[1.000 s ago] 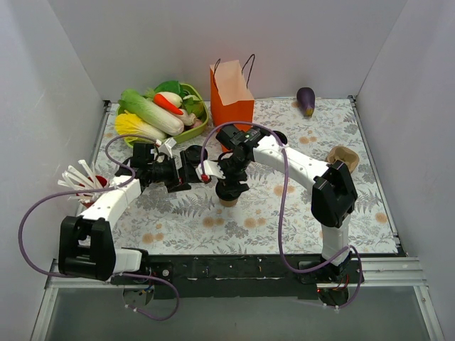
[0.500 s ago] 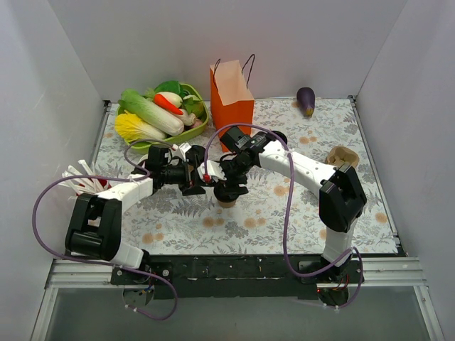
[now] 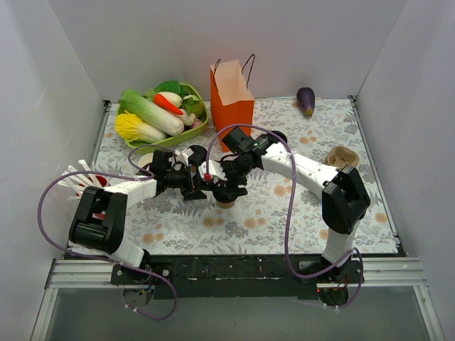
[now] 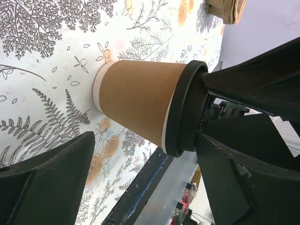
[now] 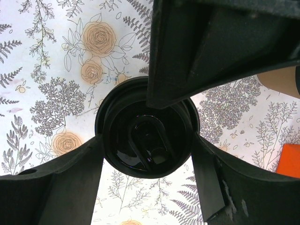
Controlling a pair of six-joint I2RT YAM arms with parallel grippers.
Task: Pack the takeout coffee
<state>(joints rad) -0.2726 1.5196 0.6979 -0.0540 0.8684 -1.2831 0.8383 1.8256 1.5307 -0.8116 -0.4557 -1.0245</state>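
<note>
Item 1, nearest: we log the left tool [image 3: 201, 186] reaching in from the left, its fingers spread wide on either side of the coffee cup [image 4: 140, 105] without touching it.

Item 2: the cup stands upright on the desk [image 3: 284, 213], near its middle, brown kraft wall and black lid [image 5: 147, 133] on top.

Item 3: the right tool [image 3: 229, 186] sits directly over that lid, fingers at the lid's rim on 2 sides; we judge it holds the lid, though actual contact we cannot tell.

Step in hand, as we judge it: pressing the lid onto the cup. The next move calls for drawing the right tool back toward the orange paper bag [image 3: 232, 96] at the far edge.

Item 4: a cardboard cup [image 3: 343, 156] carrier at the right.

Item 5: floral-printed desk cover; white walls enclose 3 sides.
</note>
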